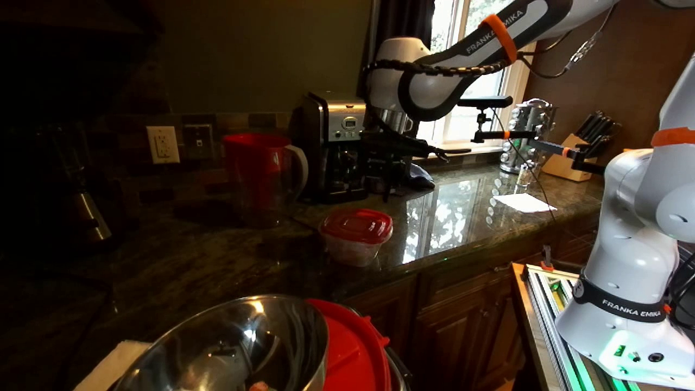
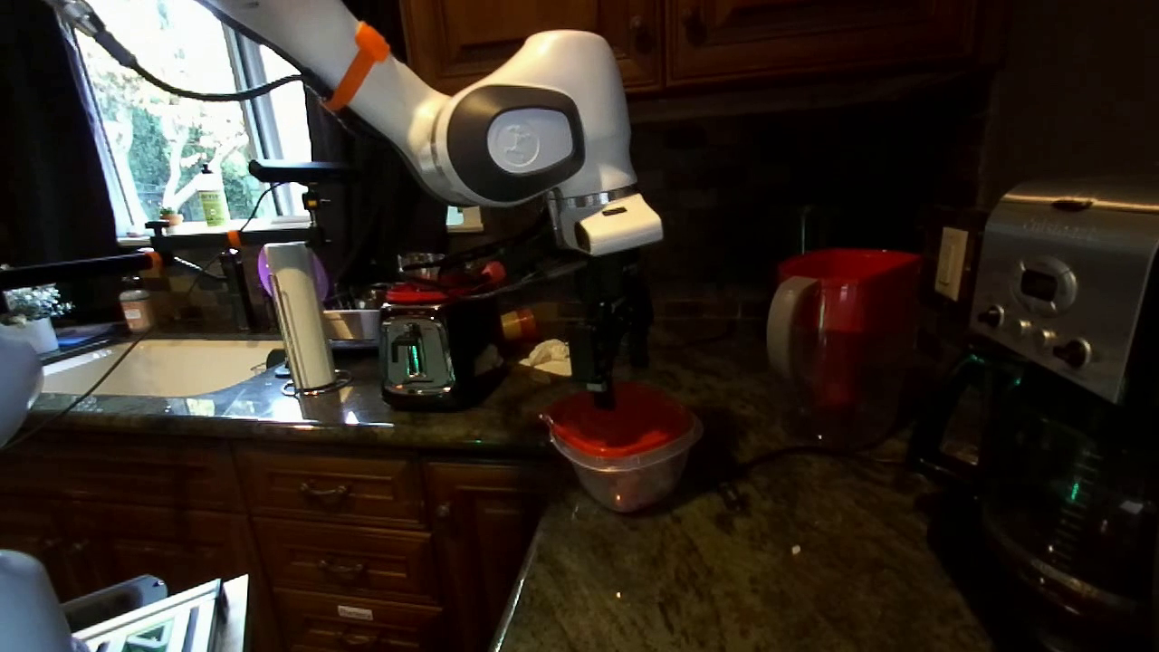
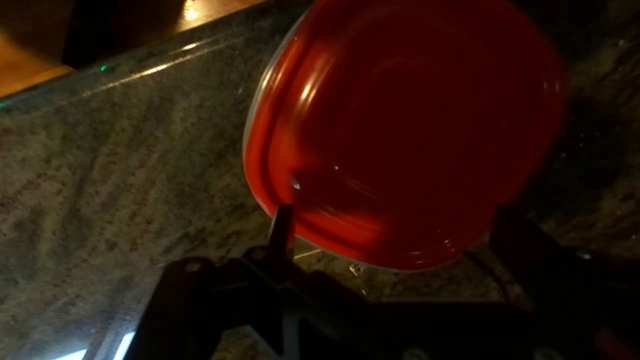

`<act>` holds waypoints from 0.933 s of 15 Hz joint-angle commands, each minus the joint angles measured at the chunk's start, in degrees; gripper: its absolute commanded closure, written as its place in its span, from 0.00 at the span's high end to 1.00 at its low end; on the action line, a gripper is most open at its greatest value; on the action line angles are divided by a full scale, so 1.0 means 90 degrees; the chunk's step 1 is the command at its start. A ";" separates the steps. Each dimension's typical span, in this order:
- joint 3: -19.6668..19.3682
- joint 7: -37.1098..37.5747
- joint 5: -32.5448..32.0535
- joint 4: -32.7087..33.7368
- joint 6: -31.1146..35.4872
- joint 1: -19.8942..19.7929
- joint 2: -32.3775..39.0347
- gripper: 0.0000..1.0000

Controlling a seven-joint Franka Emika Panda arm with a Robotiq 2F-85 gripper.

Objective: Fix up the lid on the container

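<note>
The clear plastic container [image 1: 355, 253] stands upright on the dark stone counter in both exterior views [image 2: 631, 480]. The red lid [image 1: 358, 225] lies on top of it, also in the other exterior picture [image 2: 625, 422] and in the wrist view [image 3: 415, 110]. A strip of clear rim shows beyond the lid along one side, so the lid does not cover the rim evenly. Whether its edges are pressed down cannot be told. My gripper [image 3: 394, 215] points down above the lid, fingers wide apart and empty; it also shows in both exterior views [image 1: 415, 178] [image 2: 621, 384].
A coffee maker [image 1: 343, 146] and a red pitcher [image 1: 260, 174] stand near the container. A toaster [image 2: 426, 353] and paper towel holder [image 2: 303, 317] stand farther along. A steel bowl [image 1: 233, 347] is in the foreground. The counter edge [image 3: 150, 70] runs close to the container.
</note>
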 commanded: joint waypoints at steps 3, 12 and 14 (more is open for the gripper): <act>-0.0085 -0.1027 0.0153 0.0441 -0.0257 0.0251 0.0658 1.00; -0.0296 -0.2129 0.0652 0.0442 0.0509 0.0271 0.1495 1.00; -0.0343 -0.2360 0.0838 0.0634 0.0550 0.0278 0.1720 1.00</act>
